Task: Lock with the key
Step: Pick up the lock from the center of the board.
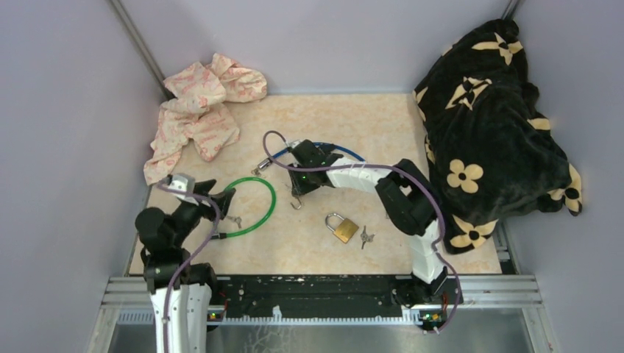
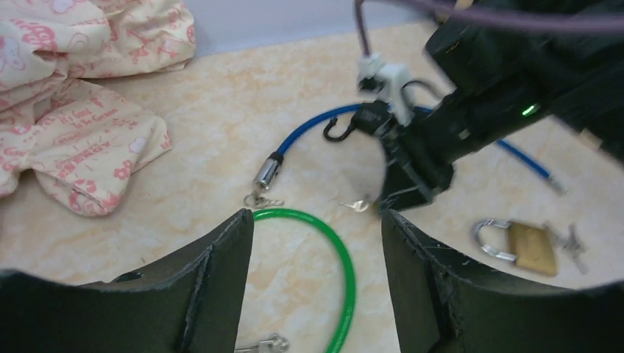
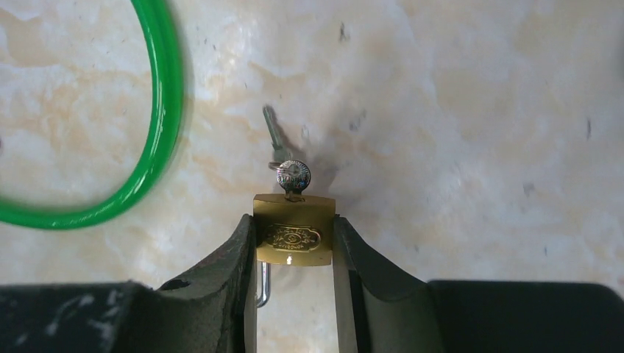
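Out at mid-desk [image 1: 309, 246], the right jaws are clamped on a small brass padlock [image 3: 293, 232], pinching its two narrow edges, with the stamped face turned up to the wrist camera. And the key [image 3: 293, 176] is in: it sits in the keyhole at the padlock's end, its round head poking out just past the fingertips. A spare key [image 3: 272, 136] dangles off the same ring, angled away. A sliver of the shackle [image 3: 263, 283] shows back between the fingers; latched or not, I cannot tell. The green cable [image 3: 158, 110] curves close by on the left.

Over on the left side, the left jaws are spread wide with nothing between them, above that green loop. A second padlock [image 1: 343, 228] lies flat nearer the arms, its keys [image 1: 366, 237] just beside it. The blue cable [image 1: 335, 149] runs behind the right arm.
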Robot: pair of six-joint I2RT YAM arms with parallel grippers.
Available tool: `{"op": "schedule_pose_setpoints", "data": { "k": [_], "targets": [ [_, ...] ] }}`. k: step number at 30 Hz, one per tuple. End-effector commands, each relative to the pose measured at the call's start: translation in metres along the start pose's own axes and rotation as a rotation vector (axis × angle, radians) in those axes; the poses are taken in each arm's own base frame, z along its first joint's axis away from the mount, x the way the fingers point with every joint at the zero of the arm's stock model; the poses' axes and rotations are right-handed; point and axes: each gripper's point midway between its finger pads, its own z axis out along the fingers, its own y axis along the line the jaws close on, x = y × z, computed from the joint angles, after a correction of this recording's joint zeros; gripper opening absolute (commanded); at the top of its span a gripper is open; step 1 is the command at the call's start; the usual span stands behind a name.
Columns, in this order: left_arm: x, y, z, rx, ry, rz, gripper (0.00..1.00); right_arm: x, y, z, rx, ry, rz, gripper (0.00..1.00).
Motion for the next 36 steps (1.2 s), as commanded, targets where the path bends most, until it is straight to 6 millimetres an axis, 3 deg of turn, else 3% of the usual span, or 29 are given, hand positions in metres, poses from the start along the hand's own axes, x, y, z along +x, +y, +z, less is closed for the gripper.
{"op": "schedule_pose_setpoints", "data": {
  "k": [1, 5, 9, 11, 14, 16, 20, 24, 27, 36],
  "targets": [
    [0.028, -0.008, 0.016, 0.272, 0.164, 0.397, 0.69, -0.058, 0.031, -0.066, -0.216, -0.266, 0.135, 0.0],
    [0.051, -0.024, 0.027, 0.49, 0.243, 0.73, 0.75, -0.063, 0.036, -0.094, -0.296, -0.372, 0.223, 0.0],
    [0.079, -0.071, 0.03, 0.727, 0.173, 1.148, 0.84, -0.067, 0.041, -0.118, -0.358, -0.468, 0.325, 0.0],
    [0.09, -0.091, 0.032, 0.787, 0.127, 1.27, 0.85, -0.071, 0.043, -0.13, -0.387, -0.516, 0.38, 0.0],
    [0.087, -0.116, 0.048, 0.73, -0.017, 1.442, 0.87, -0.079, 0.045, -0.149, -0.438, -0.586, 0.468, 0.0],
    [0.076, -0.122, 0.061, 0.611, -0.111, 1.525, 0.87, -0.08, 0.047, -0.159, -0.467, -0.619, 0.512, 0.0],
    [0.067, -0.114, 0.072, 0.454, -0.157, 1.552, 0.85, -0.082, 0.048, -0.176, -0.484, -0.679, 0.556, 0.0],
    [0.077, -0.109, 0.074, 0.433, -0.127, 1.549, 0.82, -0.084, 0.051, -0.191, -0.482, -0.722, 0.552, 0.0],
    [0.073, -0.109, 0.075, 0.41, -0.15, 1.546, 0.78, -0.086, 0.058, -0.2, -0.49, -0.74, 0.533, 0.0],
    [0.07, -0.106, 0.08, 0.386, -0.112, 1.52, 0.54, -0.089, 0.077, -0.21, -0.506, -0.758, 0.485, 0.0]
  ]
}}
